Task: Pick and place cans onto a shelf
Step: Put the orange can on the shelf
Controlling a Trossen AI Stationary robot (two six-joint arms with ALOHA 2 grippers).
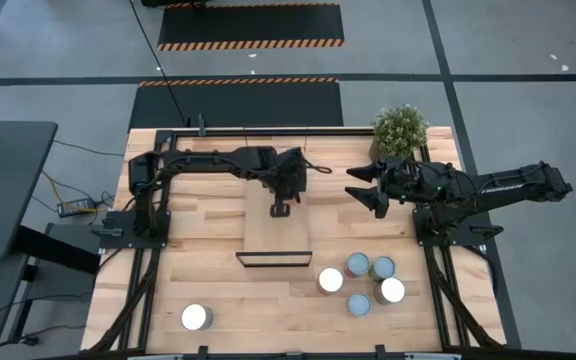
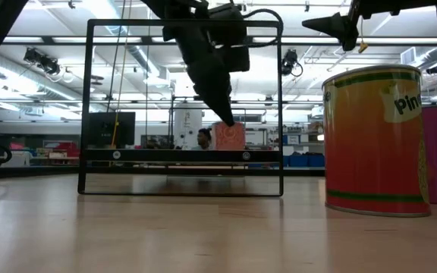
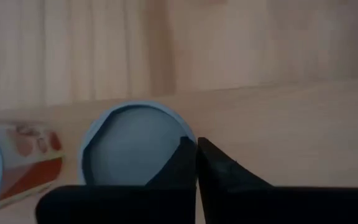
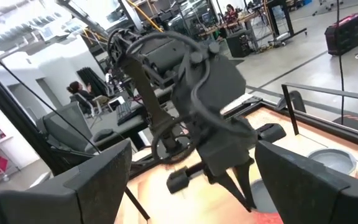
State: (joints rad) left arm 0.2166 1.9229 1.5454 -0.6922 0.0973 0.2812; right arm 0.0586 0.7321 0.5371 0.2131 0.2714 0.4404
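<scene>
- The shelf (image 1: pixel 273 228) is lying at the centre of the table (image 1: pixel 208 290) in the high view.
- Five cans (image 1: pixel 358 266) are clustering at its lower right, a single can (image 1: pixel 196 317) sitting at the lower left.
- The plant (image 1: pixel 400 128) is standing at the upper right.
- The left gripper (image 1: pixel 281 209) is hanging over the shelf's upper end; the right gripper (image 1: pixel 360 186) is hovering to its right.

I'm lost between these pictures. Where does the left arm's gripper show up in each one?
High view: the left gripper is just left of centre, over the shelf.
Low view: upper middle, the gripper points down inside the black wire frame.
Left wrist view: bottom centre, the gripper is shut, beside a pale blue can.
Right wrist view: centre, tip down.
Shared landmark: the shelf.
</scene>
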